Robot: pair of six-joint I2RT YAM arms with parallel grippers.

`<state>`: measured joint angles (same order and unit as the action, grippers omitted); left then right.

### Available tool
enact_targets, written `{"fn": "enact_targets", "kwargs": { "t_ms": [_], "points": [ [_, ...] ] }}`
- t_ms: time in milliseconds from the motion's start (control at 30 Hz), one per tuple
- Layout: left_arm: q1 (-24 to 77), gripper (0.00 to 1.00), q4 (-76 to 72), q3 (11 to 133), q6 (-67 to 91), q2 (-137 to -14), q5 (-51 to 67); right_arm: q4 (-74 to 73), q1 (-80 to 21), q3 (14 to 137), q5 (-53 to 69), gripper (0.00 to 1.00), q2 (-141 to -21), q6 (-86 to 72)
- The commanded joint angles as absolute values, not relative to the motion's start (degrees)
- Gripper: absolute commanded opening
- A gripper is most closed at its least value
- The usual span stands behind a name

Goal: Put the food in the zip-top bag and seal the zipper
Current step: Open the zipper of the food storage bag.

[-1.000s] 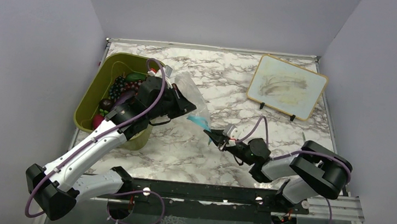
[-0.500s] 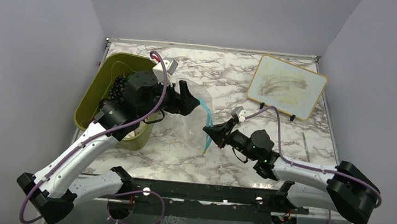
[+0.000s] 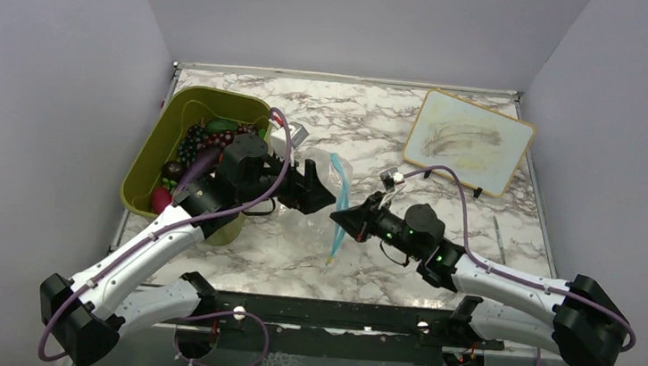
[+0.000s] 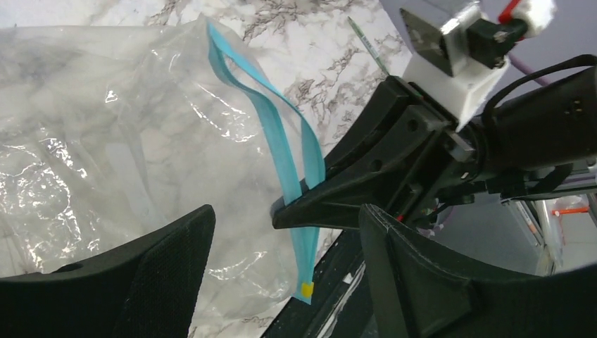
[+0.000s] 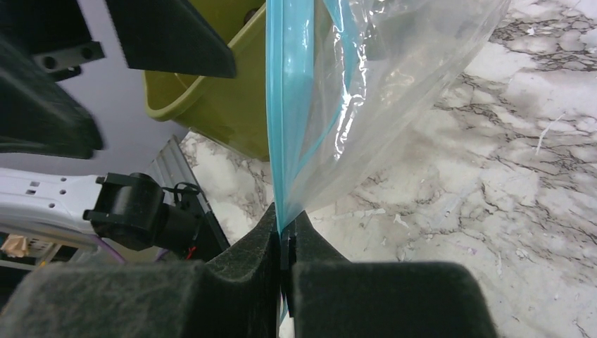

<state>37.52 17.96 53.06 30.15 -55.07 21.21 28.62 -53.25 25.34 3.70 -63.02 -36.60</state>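
The clear zip-top bag (image 3: 317,172) hangs crumpled between my two grippers, and nothing shows inside it (image 4: 105,141). Its teal zipper (image 3: 337,204) runs down the bag's mouth to a small yellow end tab. My right gripper (image 3: 339,218) is shut on the zipper (image 5: 288,105), pinching it at the fingertips (image 5: 285,227). Just left of it, my left gripper (image 3: 326,196) stands open facing the bag's mouth (image 4: 285,282), with nothing between its fingers. The food (image 3: 191,143), a dark grape bunch and reddish pieces, lies in the olive-green tub (image 3: 145,159).
The tub (image 5: 225,105) stands at the table's left edge, close behind my left arm. A framed whiteboard (image 3: 470,141) leans at the back right. A thin pen (image 3: 498,238) lies on the marble at the right.
My left gripper has opened, let go of the bag and shifted nearer. My right arm has turned its gripper, still pinching the zipper, which now hangs upright.
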Motion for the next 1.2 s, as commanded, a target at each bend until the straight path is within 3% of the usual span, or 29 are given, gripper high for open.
{"fn": "enact_targets", "kwargs": {
  "t_ms": [0, 300, 400, 433, 667, 967, 1000, 1033, 1167],
  "points": [
    [37.6, 0.76, 13.7, 51.4, 31.4, -56.2, 20.3, 32.4, -53.6, 25.8, 7.3, 0.03, -61.3, -36.6],
    [37.6, 0.8, 11.1, 48.8, 33.3, -62.9, 24.9, 35.5, -53.6, 24.0, 8.7, 0.04, -59.9, -35.0],
    [37.7, 0.76, 6.7, 46.6, 36.2, -63.4, 26.5, 35.8, -53.6, 23.7, 9.2, 0.05, -60.4, -34.7],
    [37.6, 0.7, 5.4, 46.1, 37.0, -63.5, 27.2, 35.7, -53.6, 23.6, 9.5, 0.06, -60.4, -34.6],
    [37.6, 0.0, 7.0, 46.5, 36.4, -62.8, 25.8, 29.4, -53.6, 23.4, 6.6, 0.22, -58.0, -36.7],
    [37.6, 0.0, 7.3, 46.0, 35.5, -61.1, 24.5, 14.0, -53.6, 24.3, -1.6, 0.32, -50.4, -41.0],
    [37.7, 0.0, 7.3, 45.9, 35.4, -61.0, 24.3, 13.5, -53.5, 24.0, -1.6, 0.22, -49.9, -41.5],
    [37.7, 0.0, 7.1, 45.6, 35.3, -61.1, 24.2, 13.7, -53.6, 23.4, -1.2, 0.05, -49.5, -41.6],
    [37.6, 0.0, 5.7, 44.5, 35.6, -62.1, 25.1, 16.6, -53.6, 21.5, 0.7, 0.02, -48.3, -42.8]
  ]
}}
